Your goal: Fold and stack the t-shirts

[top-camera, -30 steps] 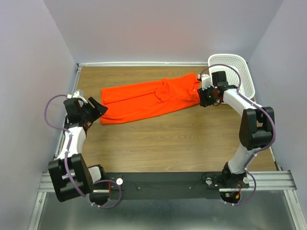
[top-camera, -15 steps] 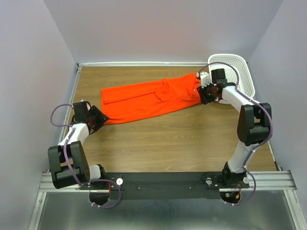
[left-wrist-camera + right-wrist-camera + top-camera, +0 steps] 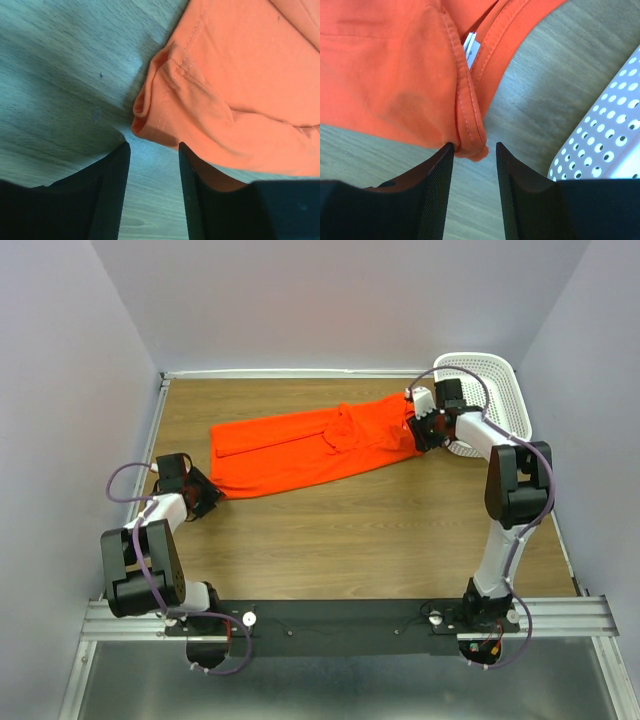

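The orange t-shirt (image 3: 300, 450) lies flat on the wooden table (image 3: 350, 530). It is folded into a long strip. One end of the strip stops just beside the white basket (image 3: 500, 390). The other end is far from the basket. The shirt is not in the basket.

The right gripper (image 3: 418, 432) is at the shirt end next to the basket. It is low over the table. Its two black fingers (image 3: 437, 185) are apart. A thick stitched edge of the shirt pokes into the gap at the tips, but the fingers do not squeeze it. A small white label (image 3: 472, 47) peeks out of the neck hole, a bit further from the basket than that edge. The basket wall with its round holes is close by the gripper.

The left gripper (image 3: 207, 496) is at the shirt corner far from the basket. Its fingers (image 3: 112, 185) are apart too. Bare wood shows in the gap between them. The rolled corner of the shirt sits just past the tips. The shirt's edge is under the tip of the finger nearer the basket. The left gripper holds nothing.
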Available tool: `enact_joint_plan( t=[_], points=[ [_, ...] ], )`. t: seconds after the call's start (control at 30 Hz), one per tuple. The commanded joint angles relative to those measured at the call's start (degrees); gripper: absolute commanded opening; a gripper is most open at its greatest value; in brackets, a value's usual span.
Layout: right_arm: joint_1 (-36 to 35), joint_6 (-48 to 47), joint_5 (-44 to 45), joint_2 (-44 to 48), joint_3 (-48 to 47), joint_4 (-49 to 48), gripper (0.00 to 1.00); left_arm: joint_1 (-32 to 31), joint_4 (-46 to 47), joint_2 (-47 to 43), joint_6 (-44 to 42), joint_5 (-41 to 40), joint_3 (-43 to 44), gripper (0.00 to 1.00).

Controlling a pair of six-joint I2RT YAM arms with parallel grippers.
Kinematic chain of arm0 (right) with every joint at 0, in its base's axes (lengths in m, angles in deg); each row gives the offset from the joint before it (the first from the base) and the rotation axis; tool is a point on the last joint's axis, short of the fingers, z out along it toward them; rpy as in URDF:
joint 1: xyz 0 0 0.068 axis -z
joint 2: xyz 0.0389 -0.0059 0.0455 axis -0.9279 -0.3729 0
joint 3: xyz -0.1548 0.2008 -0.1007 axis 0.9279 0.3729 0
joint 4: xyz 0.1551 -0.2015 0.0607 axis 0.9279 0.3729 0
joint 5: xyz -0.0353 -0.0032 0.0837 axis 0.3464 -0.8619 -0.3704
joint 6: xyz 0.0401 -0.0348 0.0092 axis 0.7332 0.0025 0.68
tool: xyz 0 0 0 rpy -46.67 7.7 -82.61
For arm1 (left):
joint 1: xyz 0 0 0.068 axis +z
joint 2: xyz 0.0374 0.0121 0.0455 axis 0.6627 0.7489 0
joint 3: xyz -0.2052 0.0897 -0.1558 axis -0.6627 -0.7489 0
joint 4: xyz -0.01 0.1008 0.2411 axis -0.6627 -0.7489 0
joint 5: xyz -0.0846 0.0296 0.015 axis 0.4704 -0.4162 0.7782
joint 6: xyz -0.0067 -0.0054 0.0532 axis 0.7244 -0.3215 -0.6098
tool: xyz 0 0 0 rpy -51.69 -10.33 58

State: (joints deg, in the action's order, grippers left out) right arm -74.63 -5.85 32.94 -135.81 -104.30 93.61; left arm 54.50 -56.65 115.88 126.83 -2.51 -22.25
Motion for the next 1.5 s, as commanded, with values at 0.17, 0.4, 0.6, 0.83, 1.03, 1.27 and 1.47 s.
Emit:
enact_joint_plan(
  t=[0.17,0.4,0.6,0.83,1.03,1.27,1.47],
  points=[
    [0.2,-1.6,0.4,-2.6,-1.8,-0.3,0.32,-0.1,0.1,3.0,0.8,-3.2,2.6,0.5],
    [0.3,-1.9,0.9,-2.3,-2.1,-0.2,0.12,0.1,0.3,4.1,0.2,-2.7,3.2,0.35],
    [0.2,-2.4,2.5,-1.8,-3.0,-0.2,0.01,0.8,0.1,3.3,-0.9,-2.1,2.9,0.04],
    [0.2,-3.2,6.6,-2.2,-4.7,-0.3,0.01,2.9,-3.0,-2.3,-1.8,-3.3,2.0,0.0],
    [0.2,-3.5,9.0,-2.6,-5.1,-0.3,0.01,3.9,-4.9,-6.1,-1.8,-3.0,1.3,0.0],
    [0.3,-4.4,5.6,-0.8,-3.0,-0.3,0.09,4.5,-5.6,-6.7,-2.2,-0.2,0.6,0.0],
    [0.2,-1.5,-2.9,-1.9,-5.2,0.6,0.3,4.5,-6.5,-8.0,-3.1,0.0,1.1,0.0]
  ],
)
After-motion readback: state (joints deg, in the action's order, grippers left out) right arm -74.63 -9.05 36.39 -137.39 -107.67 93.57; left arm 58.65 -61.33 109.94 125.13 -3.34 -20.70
